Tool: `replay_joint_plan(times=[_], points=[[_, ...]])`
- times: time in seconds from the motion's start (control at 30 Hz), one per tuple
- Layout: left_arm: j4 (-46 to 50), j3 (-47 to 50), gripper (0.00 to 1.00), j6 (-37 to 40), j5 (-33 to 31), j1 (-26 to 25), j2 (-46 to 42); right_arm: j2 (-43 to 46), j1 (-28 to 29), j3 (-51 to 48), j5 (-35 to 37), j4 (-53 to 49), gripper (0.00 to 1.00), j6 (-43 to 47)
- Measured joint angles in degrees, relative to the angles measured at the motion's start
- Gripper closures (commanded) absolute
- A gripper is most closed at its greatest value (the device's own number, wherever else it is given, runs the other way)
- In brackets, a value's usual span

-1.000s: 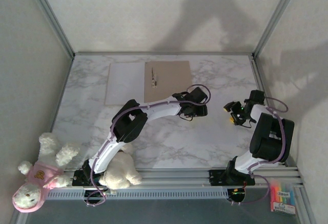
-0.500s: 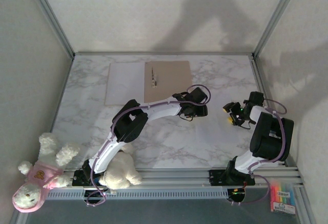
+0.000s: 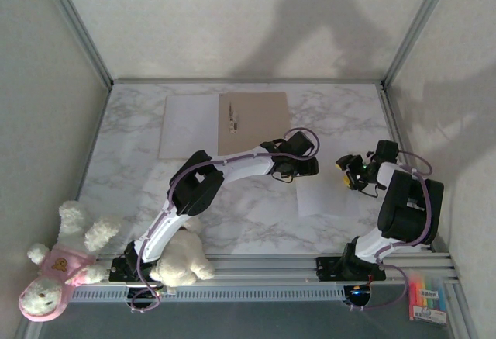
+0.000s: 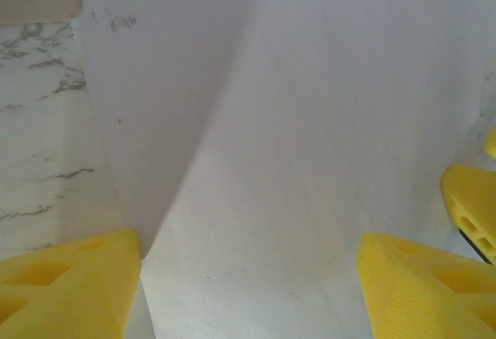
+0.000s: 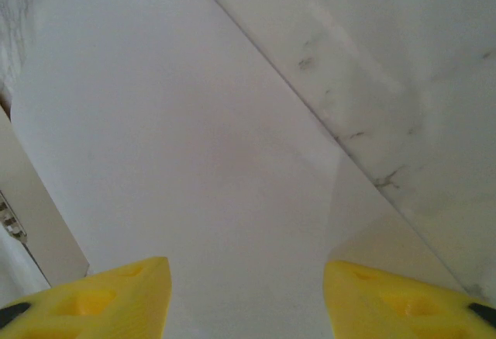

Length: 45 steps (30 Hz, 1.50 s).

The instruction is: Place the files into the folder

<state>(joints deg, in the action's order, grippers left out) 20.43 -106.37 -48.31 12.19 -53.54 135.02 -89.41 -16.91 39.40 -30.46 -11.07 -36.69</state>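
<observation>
Here, a loose white sheet (image 3: pixel 329 198) of the files lies on the worktop (image 3: pixel 132 145), against the folder's front right corner. The folder (image 3: pixel 256 122) lies open at the far side, another white sheet (image 3: pixel 191 126) over its left half. The left tool (image 4: pixel 248 269) hovers over the loose sheet's folder-side edge, fingers spread and empty, the paper lying flat beneath. The right tool (image 5: pixel 244 277), fingers likewise apart, faces it across the sheet, probably to steady it.
</observation>
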Motion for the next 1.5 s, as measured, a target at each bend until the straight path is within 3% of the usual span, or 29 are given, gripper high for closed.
replay_joint_plan(times=[0.43, 0.67, 1.03, 1.5], points=[[-2.25, 0.31, 0.05, 0.04, 1.42, 0.00, -0.02, 0.50, 0.04, -2.78, -4.28, 4.72, 0.44, -3.02], [-2.64, 0.37, 0.04, 0.04, 1.70, -0.04, -0.09, 1.09, 1.18, -4.11, -5.09, 6.69, 0.44, -4.66], [-2.60, 0.52, 0.13, 0.09, 1.42, -0.02, -0.09, 2.34, 3.61, -5.84, -6.34, 8.46, 0.44, -8.04], [-3.43, 1.46, 0.42, 0.37, 0.79, 0.00, -0.09, 5.53, 4.11, -5.75, -7.10, 2.82, 0.39, -8.98]])
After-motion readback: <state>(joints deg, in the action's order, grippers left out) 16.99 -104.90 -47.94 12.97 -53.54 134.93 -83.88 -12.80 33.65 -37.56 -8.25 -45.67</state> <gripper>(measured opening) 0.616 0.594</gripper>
